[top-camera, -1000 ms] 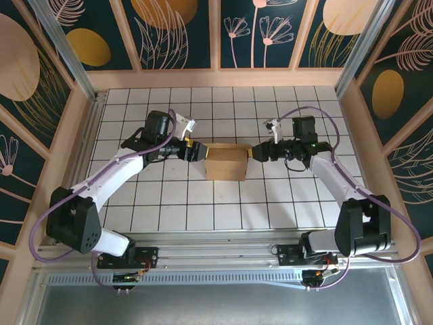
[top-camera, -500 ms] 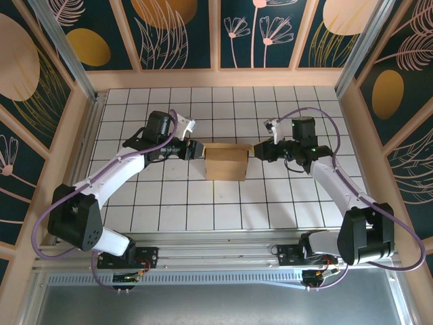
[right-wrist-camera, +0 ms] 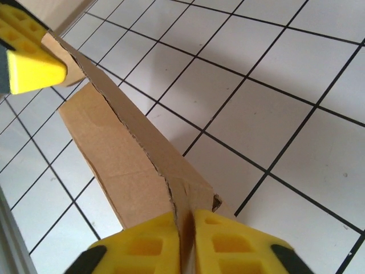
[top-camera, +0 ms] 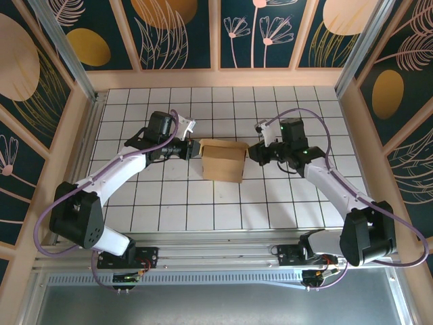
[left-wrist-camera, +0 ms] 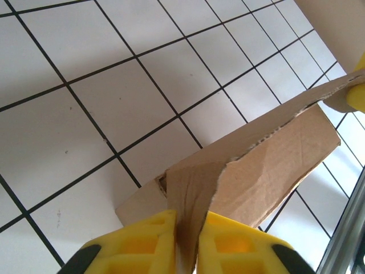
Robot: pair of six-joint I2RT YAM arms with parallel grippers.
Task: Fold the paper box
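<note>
1. The box [top-camera: 224, 160] sits near the middle of the worktop [top-camera: 169, 223], between the two arms and turned slightly against the tile lines.
2. The left hand [top-camera: 197, 150] meets the box's left end. In its wrist view, the yellow fingers [left-wrist-camera: 142, 240] are pinching a thin upright cardboard edge.
3. The right hand [top-camera: 252, 153] does the same at the right end, with its fingers [right-wrist-camera: 142, 240] clamped on a cardboard edge.
4. Both wrist views show one cardboard ridge running from one hand across to the other, so we judge that both hands grip opposite ends of the same raised panel.
5. Done so far: the cardboard is no flat sheet. It has taken a squarish shape with walls standing on the tiles.
6. Left to do: from above we cannot tell for sure whether the top is closed. The ridge stands proud and looks loose, so we judge the task well along but not finished.
7. We expect this panel needs to be folded over and tucked in before the box holds its shape unaided.
</note>
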